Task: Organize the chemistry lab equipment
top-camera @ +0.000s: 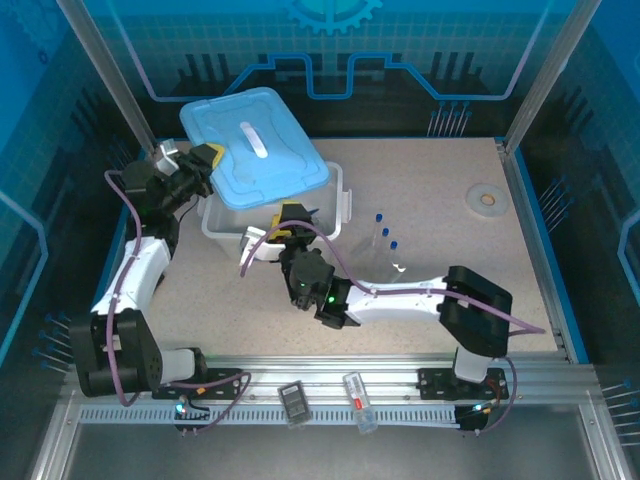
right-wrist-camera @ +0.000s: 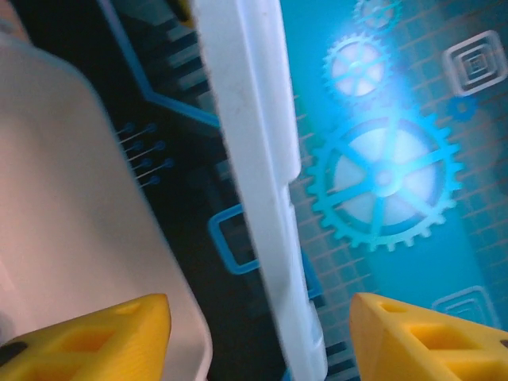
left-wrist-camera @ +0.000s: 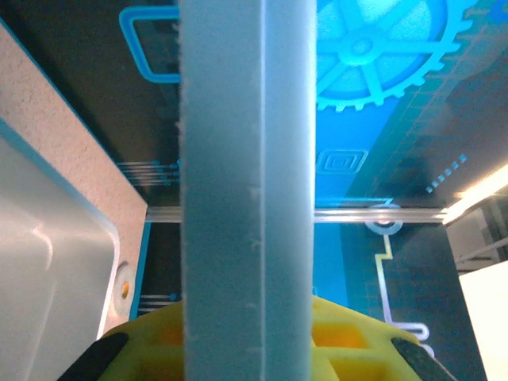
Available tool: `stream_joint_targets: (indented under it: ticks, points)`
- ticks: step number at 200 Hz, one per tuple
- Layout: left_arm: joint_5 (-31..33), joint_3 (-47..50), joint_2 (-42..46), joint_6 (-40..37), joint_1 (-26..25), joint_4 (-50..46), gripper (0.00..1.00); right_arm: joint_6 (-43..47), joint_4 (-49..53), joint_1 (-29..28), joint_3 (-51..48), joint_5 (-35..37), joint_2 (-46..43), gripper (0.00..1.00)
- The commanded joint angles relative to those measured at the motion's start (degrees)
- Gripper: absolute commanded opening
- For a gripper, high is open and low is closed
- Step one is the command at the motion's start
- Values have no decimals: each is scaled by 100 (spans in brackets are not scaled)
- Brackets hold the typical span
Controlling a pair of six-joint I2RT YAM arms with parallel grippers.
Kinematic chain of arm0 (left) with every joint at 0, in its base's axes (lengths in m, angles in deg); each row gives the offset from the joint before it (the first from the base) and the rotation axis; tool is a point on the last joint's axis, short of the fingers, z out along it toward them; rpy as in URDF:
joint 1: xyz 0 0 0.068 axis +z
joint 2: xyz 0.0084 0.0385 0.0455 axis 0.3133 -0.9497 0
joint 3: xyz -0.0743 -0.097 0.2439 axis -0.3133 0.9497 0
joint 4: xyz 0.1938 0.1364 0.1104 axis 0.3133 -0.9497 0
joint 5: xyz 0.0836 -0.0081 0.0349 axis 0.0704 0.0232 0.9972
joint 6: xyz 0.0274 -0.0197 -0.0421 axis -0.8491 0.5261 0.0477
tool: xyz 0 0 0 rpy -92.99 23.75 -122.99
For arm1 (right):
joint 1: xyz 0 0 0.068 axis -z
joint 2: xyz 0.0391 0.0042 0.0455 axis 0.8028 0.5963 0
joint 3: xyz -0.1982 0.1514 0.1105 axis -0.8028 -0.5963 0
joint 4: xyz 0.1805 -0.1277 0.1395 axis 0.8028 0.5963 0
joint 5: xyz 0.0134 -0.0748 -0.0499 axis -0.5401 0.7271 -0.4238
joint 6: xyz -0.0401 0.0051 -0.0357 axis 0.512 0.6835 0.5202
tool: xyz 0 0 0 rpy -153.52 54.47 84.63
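On the left, my left gripper [top-camera: 200, 160] is pinched on the left edge of the light-blue lid [top-camera: 255, 150], holding it tilted above the white bin [top-camera: 338, 200]. My right gripper [top-camera: 288, 222] is held open at the lid's near edge and pinches nothing. To the right, the three blue-capped tubes [top-camera: 385, 232] stand on the table outside the bin, so I judge that stowing them and closing the lid are yet to be done.

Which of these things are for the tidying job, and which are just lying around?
For the job: white plastic bin, its light-blue lid, three slim clear blue-capped tubes.
Just lying about: pale round ring, flat black ridged strip.
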Motion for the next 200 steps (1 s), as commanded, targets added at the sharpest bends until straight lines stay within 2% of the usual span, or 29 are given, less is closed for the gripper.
stream_joint_targets:
  ticks: [1, 39, 65, 83, 105, 130, 159, 200]
  points:
    - [455, -34, -27, 209, 62, 965, 17, -2557, 2576, -10, 404, -137, -650, 61]
    - [1027, 273, -21, 244, 69, 1469, 16, -4871, 4871, 148, 1188, -875, -808, 60]
    - [1369, 476, 33, 156, 70, 1679, 15, -7004, 6392, 546, 1922, -2203, -808, 59]
    - [1610, 604, 123, 83, 70, 1709, 14, -8116, 6724, 935, 2211, -3255, -847, 58]
    - [1851, 694, 243, -59, 61, 1698, 14, -9226, 6518, 1456, 2254, -4528, -900, 59]
    - [2107, 794, 425, -148, 61, 1561, 13, -10731, 5470, 2166, 1780, -6047, -943, 58]
    - [2369, 795, 790, -554, 31, 994, 13, -11621, 4854, 2403, 1801, -6635, -721, 58]
    - [2492, 936, 890, -596, 19, 981, 13, -13101, 3452, 2731, 1563, -7458, -272, 60]
